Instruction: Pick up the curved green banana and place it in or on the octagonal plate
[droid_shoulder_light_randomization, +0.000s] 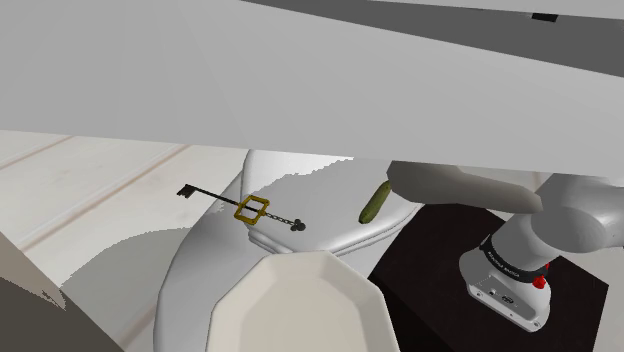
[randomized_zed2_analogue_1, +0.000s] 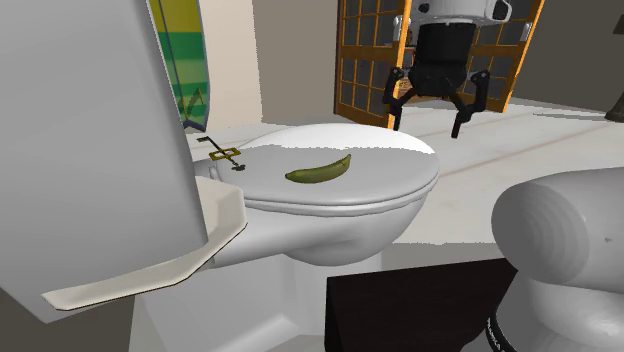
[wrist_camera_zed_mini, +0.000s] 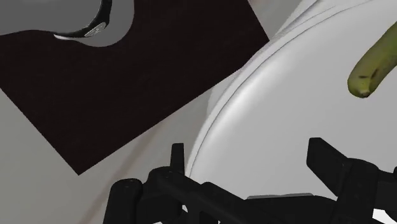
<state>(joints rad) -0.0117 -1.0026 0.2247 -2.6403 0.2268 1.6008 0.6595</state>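
The green curved banana (droid_shoulder_light_randomization: 375, 203) lies on a white rounded toilet lid (droid_shoulder_light_randomization: 330, 215), near the edge closest to the arm. In the second exterior view the banana (randomized_zed2_analogue_1: 320, 171) rests mid-lid, and my gripper (randomized_zed2_analogue_1: 427, 128) hangs open above and beyond the lid's far rim, well apart from the fruit. The wrist view has my gripper (wrist_camera_zed_mini: 252, 159) with fingers (wrist_camera_zed_mini: 327, 156) spread and nothing between them; the banana's tip (wrist_camera_zed_mini: 374, 63) lies off to one side of them. The pale octagonal plate (droid_shoulder_light_randomization: 300, 305) sits at the near end of the lid, its rim (randomized_zed2_analogue_1: 150, 283) seen edge-on.
A black key-shaped toy with a gold guard and chain (droid_shoulder_light_randomization: 247, 210) lies on the lid beside the banana. A big grey slab (droid_shoulder_light_randomization: 300, 80) spans the shoulder view's top. The dark stand (droid_shoulder_light_randomization: 470, 260) is at the lower right. An orange-framed glass door (randomized_zed2_analogue_1: 365, 60) stands behind.
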